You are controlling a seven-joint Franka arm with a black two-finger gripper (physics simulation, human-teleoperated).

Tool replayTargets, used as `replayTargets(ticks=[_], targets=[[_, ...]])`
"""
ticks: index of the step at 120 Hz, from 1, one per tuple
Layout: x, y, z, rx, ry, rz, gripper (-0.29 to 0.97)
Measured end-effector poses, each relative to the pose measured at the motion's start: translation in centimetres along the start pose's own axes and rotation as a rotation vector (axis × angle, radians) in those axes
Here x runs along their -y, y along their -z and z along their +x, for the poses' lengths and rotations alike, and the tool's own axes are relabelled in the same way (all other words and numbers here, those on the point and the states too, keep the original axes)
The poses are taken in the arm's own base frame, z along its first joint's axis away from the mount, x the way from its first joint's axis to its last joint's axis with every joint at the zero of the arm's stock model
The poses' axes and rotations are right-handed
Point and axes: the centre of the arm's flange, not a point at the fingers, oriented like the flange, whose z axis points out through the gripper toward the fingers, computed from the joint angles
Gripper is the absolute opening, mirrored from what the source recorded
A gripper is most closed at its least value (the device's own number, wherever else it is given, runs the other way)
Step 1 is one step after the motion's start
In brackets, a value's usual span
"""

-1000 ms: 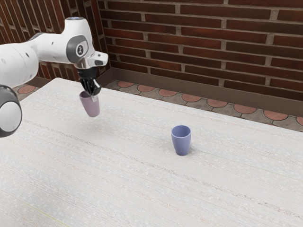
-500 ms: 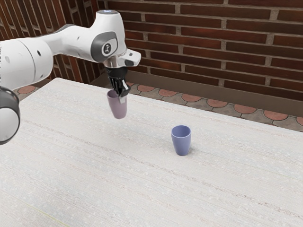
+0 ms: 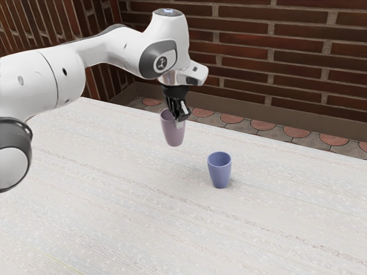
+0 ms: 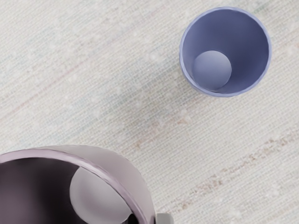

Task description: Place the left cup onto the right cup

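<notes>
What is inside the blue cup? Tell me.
Nothing: the wrist view looks down into the blue cup, showing its bare bottom and inner wall. The table under it is hidden by the cup. The gripper holds the purple cup in the air, apart.

Arm: white, 7-joint, entering from the left edge of the exterior view and reaching to the upper middle of the frame.
Near links: 1 broad white segment at the frame's left, with a grey joint cap at the lower left edge.
Wrist: white housing with a round grey cap, upper centre, turned so the hand points down.
Hand: black, 2 fingers, just below the wrist, held above the worktop.
Grip: fingers pinched on the rim of the mauve cup, which hangs from them.
</notes>
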Motion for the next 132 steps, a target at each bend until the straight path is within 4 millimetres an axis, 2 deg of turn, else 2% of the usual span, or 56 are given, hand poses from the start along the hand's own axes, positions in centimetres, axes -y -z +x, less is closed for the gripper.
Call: replayTargets(ticks=[26,55,84,116,132], targets=[[-4.4,1.3,1.8,-0.017,-0.047,0.018,-0.11],[-7.8,2.5,3.0,-0.036,-0.075,0.035,-0.11],[-8.9,3.4,3.7,-0.052,-0.076,0.057,-0.11],[-9.8,3.1,4.5,-0.054,-0.076,0.067,-0.11],[-10.4,2.4,4.8,-0.045,-0.079,0.065,-0.11]])
